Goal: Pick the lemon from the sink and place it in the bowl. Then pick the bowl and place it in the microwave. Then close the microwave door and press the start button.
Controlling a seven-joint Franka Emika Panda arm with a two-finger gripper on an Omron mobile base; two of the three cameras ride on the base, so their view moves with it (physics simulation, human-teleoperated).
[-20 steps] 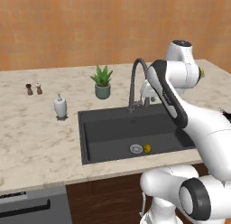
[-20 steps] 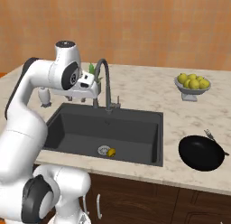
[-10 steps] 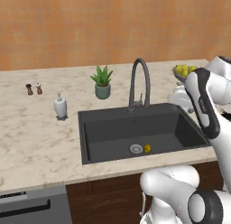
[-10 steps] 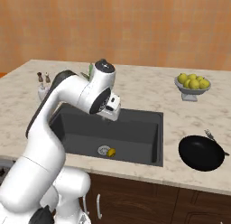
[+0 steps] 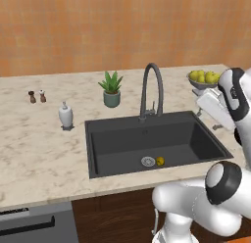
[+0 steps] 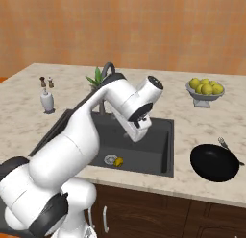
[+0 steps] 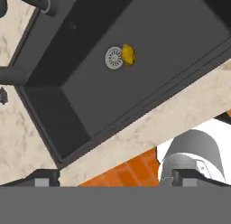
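The small yellow lemon [image 5: 160,161] [image 6: 118,161] [image 7: 128,54] lies on the floor of the black sink [image 5: 122,139] [image 6: 158,150] [image 7: 149,47], touching the right side of the round silver drain [image 7: 114,58]. My gripper [image 6: 135,133] [image 7: 115,179] hangs high over the sink's right half, well above the lemon, open and holding nothing, with its fingertips [image 7: 43,178] far apart. On the counter right of the sink sits the glossy black bowl [image 6: 215,162], with nothing in it. The microwave and its door are out of view.
The tall dark faucet [image 5: 152,90] arches over the sink's back edge. A pale fruit bowl [image 6: 205,88] of yellow-green fruits stands at the back right. A fork [image 6: 226,145] lies by the black bowl. A potted plant [image 5: 111,87], soap dispenser [image 5: 65,115] and shakers [image 5: 37,96] stand on the left.
The arm has swung from the faucet side rightward across the sink. The gripper has opened wider. The lemon and bowl have not moved.
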